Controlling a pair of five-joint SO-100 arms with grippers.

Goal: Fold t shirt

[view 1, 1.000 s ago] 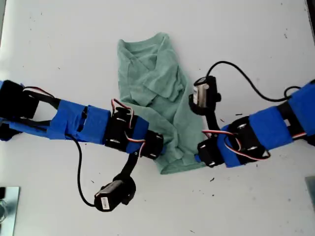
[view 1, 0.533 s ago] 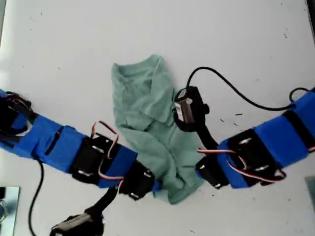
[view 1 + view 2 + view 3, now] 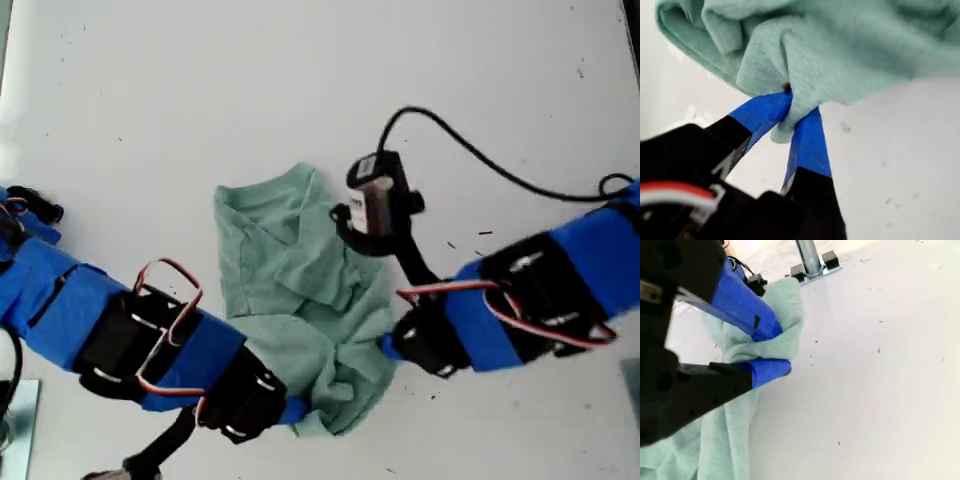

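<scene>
While the arm entering from the exterior view's left is covering the shirt's near hem, my first gripper (image 3: 298,410) is showing only a sliver of blue tip there. Its wrist view is making the grip plain: both blue-taped jaws are pinching a bunched corner of the t shirt (image 3: 850,50) between them. That arm is slanting towards the near edge, its own camera cut off by the frame.

Slightly farther and to the exterior view's right, my second gripper (image 3: 388,347) is half buried under its black servo body. In its wrist view the jaws (image 3: 775,347) are closing on a thick fold of cloth, with a metal post (image 3: 807,255) standing blurred beyond. That arm is reaching in from the right, its wrist camera (image 3: 375,200) overhanging the shirt's far right edge.

Between them the t shirt (image 3: 290,290) is rumpled, its near end held up off the white table (image 3: 150,100), its far part flatter, its neckline impossible to pick out.
</scene>
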